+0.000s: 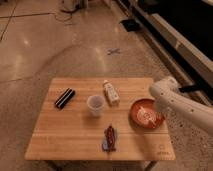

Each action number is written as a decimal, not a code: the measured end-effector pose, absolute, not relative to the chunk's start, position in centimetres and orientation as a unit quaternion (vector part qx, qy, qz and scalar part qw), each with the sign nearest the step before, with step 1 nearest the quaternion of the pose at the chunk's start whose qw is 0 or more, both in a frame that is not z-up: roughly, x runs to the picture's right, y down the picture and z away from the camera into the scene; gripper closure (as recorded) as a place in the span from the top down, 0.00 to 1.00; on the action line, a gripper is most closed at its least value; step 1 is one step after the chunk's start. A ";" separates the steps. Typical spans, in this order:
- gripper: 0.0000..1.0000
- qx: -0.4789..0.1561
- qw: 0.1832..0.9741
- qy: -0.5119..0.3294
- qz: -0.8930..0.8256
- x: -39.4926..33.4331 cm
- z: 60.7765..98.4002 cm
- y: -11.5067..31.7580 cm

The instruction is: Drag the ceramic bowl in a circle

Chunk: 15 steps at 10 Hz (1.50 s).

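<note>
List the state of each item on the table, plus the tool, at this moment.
ceramic bowl: upright, near the table's right edge.
tool: at the bowl's right rim.
plastic cup: upright, mid-table.
bottle: lying on its side.
black case: lying flat.
snack packet: lying flat.

Ceramic bowl on table right side, pincer at its rim.

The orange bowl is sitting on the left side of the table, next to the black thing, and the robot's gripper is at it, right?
Not quite. The camera view shows the ceramic bowl on the right side of the table, far from the black thing, which lies on the left. The gripper is at the bowl's right rim, as you said.
</note>
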<state>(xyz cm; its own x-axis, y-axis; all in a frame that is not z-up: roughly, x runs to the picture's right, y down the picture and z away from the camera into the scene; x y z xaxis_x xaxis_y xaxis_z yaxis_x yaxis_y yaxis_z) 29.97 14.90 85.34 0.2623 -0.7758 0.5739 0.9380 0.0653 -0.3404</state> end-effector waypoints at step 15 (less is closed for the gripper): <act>0.60 -0.316 0.715 -0.202 -0.590 31.5 78.6 21.1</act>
